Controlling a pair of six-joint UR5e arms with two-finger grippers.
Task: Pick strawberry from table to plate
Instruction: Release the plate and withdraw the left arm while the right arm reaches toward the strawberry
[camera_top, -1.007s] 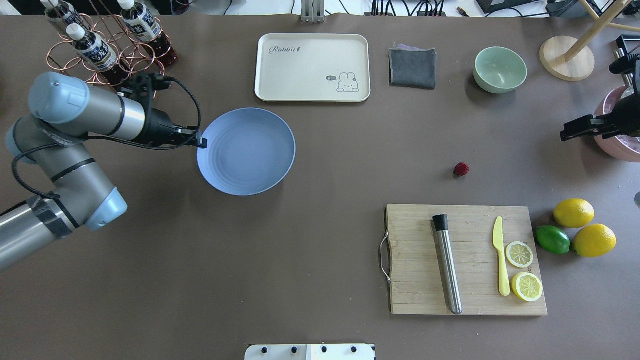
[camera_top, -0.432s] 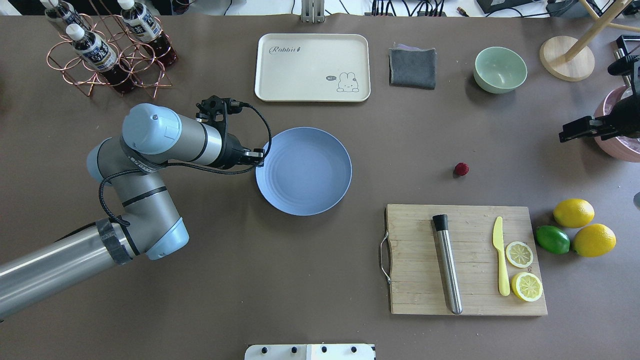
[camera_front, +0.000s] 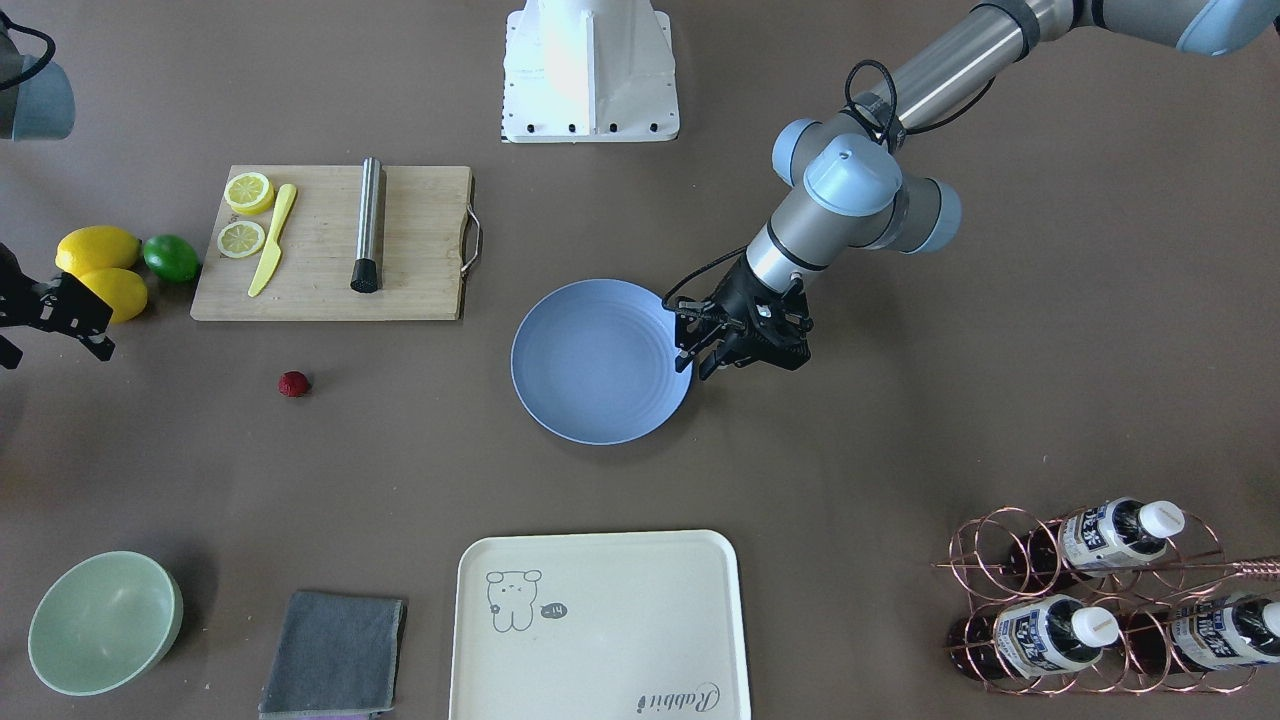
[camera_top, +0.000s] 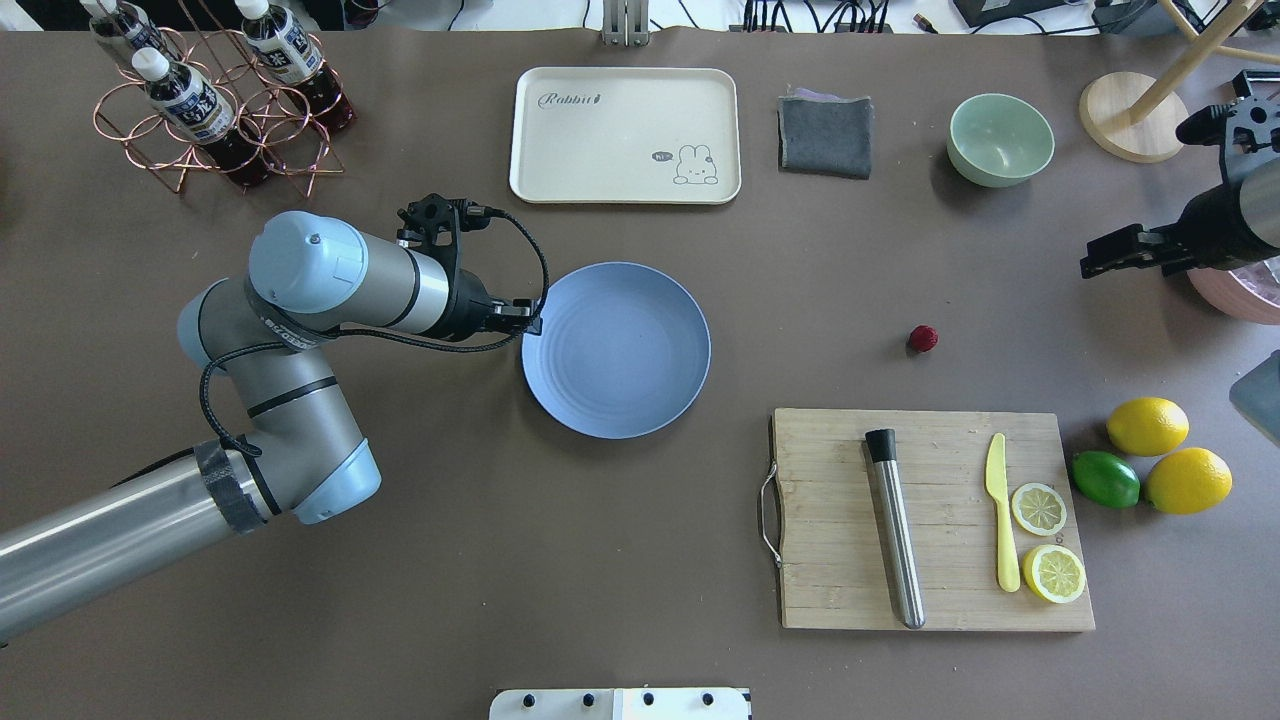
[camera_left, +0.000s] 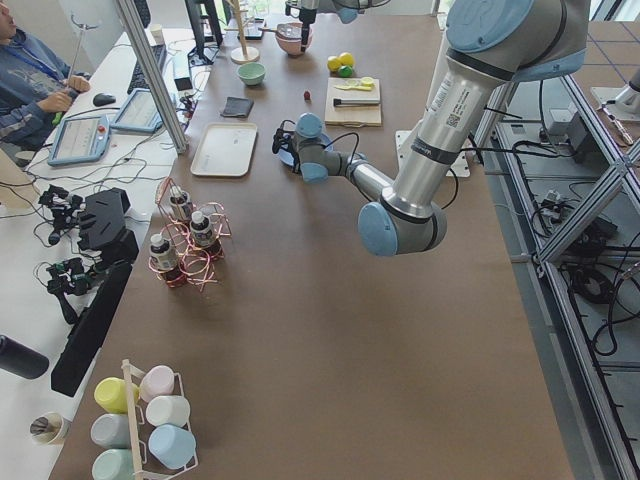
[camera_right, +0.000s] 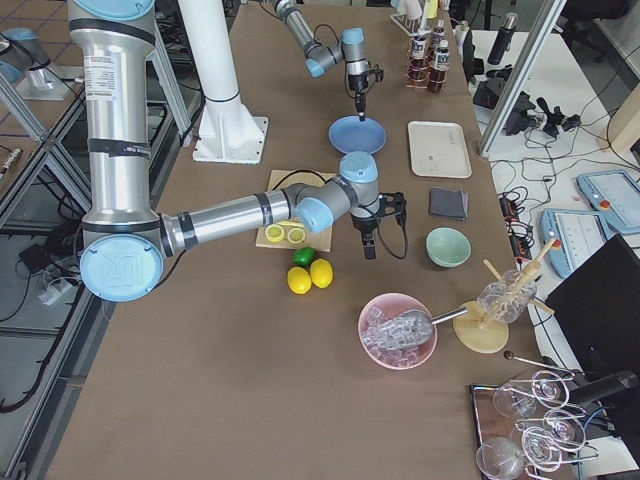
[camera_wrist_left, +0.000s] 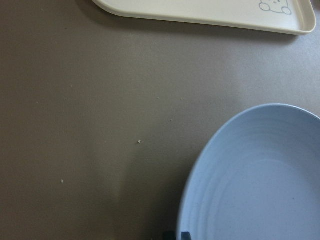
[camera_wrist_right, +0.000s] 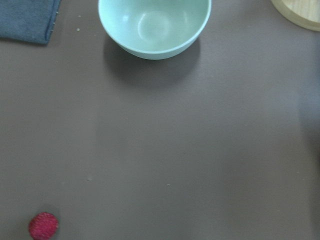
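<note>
Strawberry (camera_top: 922, 338) on table (camera_top: 640, 520), near cutting board (camera_top: 830, 560) far edge, well apart from plate (camera_top: 616, 350) | left gripper (camera_top: 530, 318) letting go of plate rim; I'd ease it clear, steady | right gripper (camera_top: 1092, 265) looks spread, empty, apart from berry; I'd centre over it, drop straight, close gently so it won't roll
</note>
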